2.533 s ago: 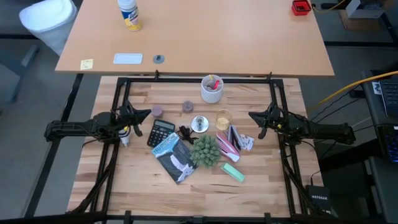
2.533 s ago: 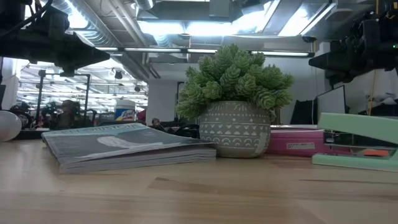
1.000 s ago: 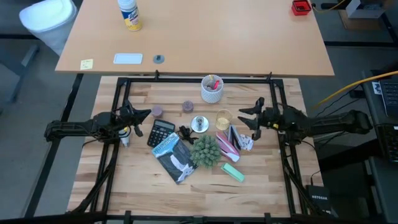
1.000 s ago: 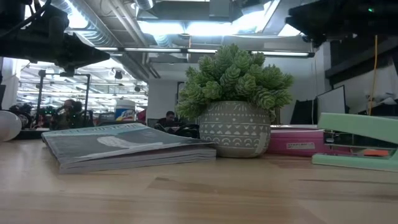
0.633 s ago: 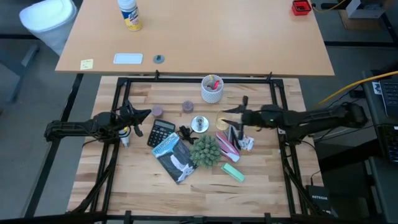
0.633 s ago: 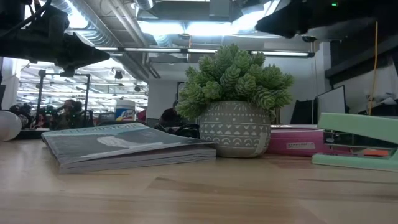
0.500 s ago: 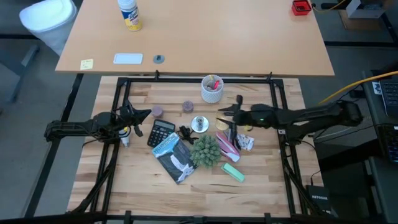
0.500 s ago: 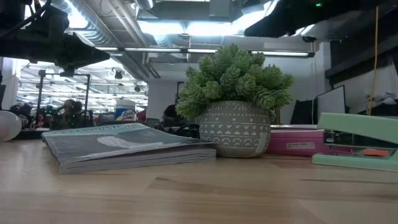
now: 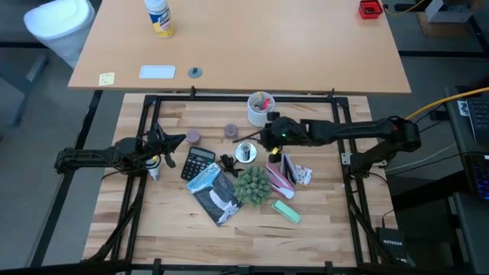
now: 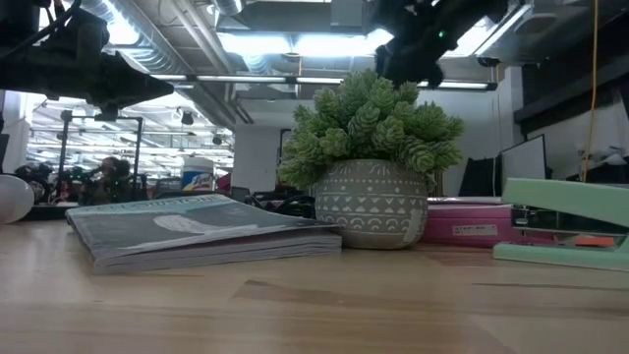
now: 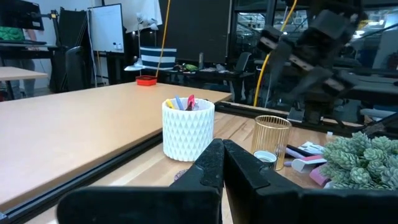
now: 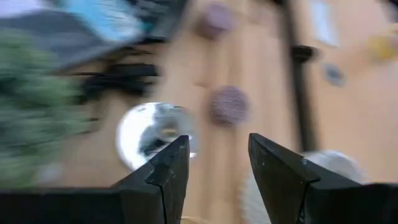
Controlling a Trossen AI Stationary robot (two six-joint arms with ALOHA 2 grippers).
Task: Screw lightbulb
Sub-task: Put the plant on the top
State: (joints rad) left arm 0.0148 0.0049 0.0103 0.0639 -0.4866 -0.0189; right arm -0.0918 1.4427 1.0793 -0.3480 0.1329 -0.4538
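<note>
My right arm stretches level across the table, its right gripper [image 9: 265,138] with fingers apart and empty above the silver disc base [image 9: 245,152]. My left gripper [image 9: 173,141], fingers pressed together, waits near the table's left edge, just beside the lightbulb [image 9: 153,173] lying next to the calculator [image 9: 198,162].

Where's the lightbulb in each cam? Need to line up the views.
High view: lightbulb on the table's left side, left of the calculator.
Low view: lightbulb at the far left edge, left of the book.
Left wrist view: not in it.
Right wrist view: not in it.
Shared landmark: the book, which lies between the bulb and the potted plant in both the high and low views.
</note>
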